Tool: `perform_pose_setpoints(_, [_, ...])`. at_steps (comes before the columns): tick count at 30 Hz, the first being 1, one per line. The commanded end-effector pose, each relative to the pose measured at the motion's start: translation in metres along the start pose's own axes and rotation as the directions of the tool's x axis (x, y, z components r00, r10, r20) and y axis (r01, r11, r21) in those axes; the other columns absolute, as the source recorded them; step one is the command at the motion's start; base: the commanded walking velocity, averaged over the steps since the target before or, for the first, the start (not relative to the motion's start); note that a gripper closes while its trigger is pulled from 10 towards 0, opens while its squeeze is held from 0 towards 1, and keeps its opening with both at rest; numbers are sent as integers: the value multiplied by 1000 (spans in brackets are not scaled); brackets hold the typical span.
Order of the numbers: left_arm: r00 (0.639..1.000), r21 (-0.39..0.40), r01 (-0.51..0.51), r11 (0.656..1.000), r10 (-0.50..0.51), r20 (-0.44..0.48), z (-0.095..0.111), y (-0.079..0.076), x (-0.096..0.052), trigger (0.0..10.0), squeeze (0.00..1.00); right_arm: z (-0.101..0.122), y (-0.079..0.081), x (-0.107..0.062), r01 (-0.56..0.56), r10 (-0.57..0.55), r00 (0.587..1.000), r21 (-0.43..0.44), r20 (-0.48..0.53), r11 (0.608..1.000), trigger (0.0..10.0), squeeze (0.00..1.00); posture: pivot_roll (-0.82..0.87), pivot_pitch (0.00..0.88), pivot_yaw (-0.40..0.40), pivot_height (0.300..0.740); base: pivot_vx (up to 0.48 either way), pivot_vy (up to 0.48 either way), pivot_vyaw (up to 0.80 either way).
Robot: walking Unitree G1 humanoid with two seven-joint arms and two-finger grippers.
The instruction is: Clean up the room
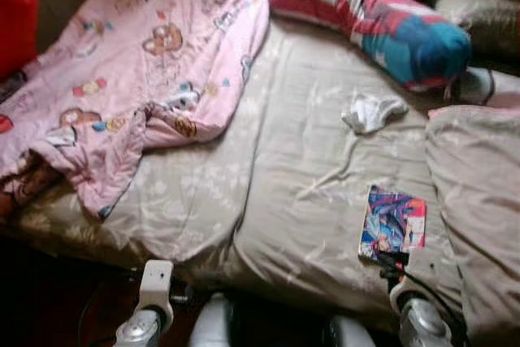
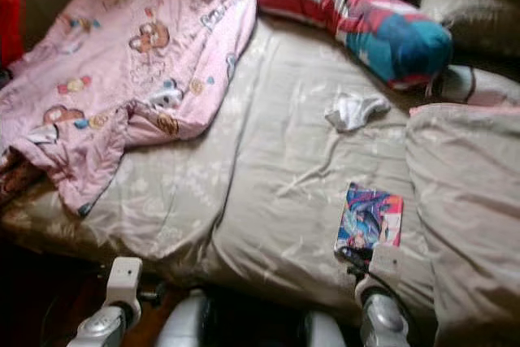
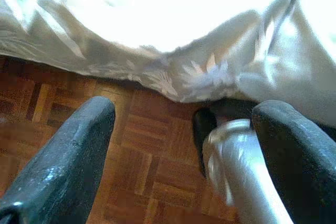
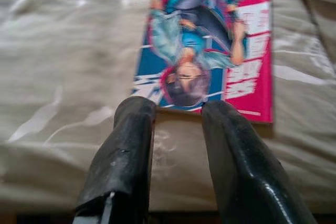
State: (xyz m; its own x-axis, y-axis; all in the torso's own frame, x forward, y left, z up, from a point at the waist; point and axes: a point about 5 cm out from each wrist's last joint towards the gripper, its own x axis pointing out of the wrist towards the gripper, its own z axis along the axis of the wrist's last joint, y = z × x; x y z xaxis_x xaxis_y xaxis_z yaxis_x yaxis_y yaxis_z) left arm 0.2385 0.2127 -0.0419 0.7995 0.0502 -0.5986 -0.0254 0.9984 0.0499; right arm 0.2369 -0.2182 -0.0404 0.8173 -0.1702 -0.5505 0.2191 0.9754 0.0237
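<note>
Seemingly comic book [image 4: 210, 45] beyond right gripper [image 4: 178, 109]

On the bed [image 1: 268, 201] a blanket [image 1: 138, 79] covers the far left, a bolster [image 1: 374, 18] lies at the far right, a sock [image 1: 370, 111] just before it, a comic [image 1: 393, 223] nearer at the right front, and a duvet [image 1: 479, 201] beside it on the right edge.
</note>
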Motion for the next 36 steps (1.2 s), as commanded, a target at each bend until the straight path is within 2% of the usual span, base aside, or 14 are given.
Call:
perform_pose_setpoints(1, [999, -30, -21, 999, 20, -44, -10, 2, -3, 10000, 0, -17, 2, -5, -15, 12, 997, -39, -78, 999, 10000, 0, 107, 128, 24, 740, 0, 0, 0])
perform_pose_setpoints(7, [998, -33, -17, 999, 15, -64, -14, -3, -3, 10000, 0, -41, 0, -14, 13, -18, 981, -26, -191, 1000, 10000, 0, 94, 120, 20, 740, 0, 0, 0])
perform_pose_setpoints(11, [995, -26, -34, 999, 32, -97, -23, -1, -6, 10000, 0, -58, 1, -22, -19, -7, 969, -105, -246, 994, 10000, 0, 84, 104, 21, 740, 0, 0, 0])
perform_pose_setpoints(16, [988, -34, -64, 997, 59, -139, -35, 5, -12, 10000, 0, -72, -2, -30, -1, -27, 957, -99, -288, 995, 10000, 0, 93, 109, 13, 740, 0, 0, 0])
perform_pose_setpoints(22, [986, -25, -67, 997, 63, -154, -42, 6, -15, 10000, 0, -75, -5, -32, 5, -53, 951, -155, -305, 988, 10000, 0, 104, 115, 18, 740, 0, 126, 0])
perform_pose_setpoints(28, [984, -17, -74, 997, 70, -163, -45, 9, -17, 10000, 0, -74, 0, -31, -53, -10, 954, -203, -299, 978, 10000, 0, 106, 118, 22, 740, 0, 277, 381])
perform_pose_setpoints(32, [983, -11, -75, 997, 73, -168, -46, 10, -17, 10000, 0, -74, 1, -31, -57, -9, 953, -209, -304, 976, 10000, 0, 110, 115, 26, 740, 0, 285, 800])
perform_pose_setpoints(36, [983, -6, -75, 997, 73, -169, -46, 11, -17, 10000, 0, -76, 0, -32, -45, -17, 948, -188, -316, 981, 10000, 0, 114, 116, 25, 740, 0, 287, 0])
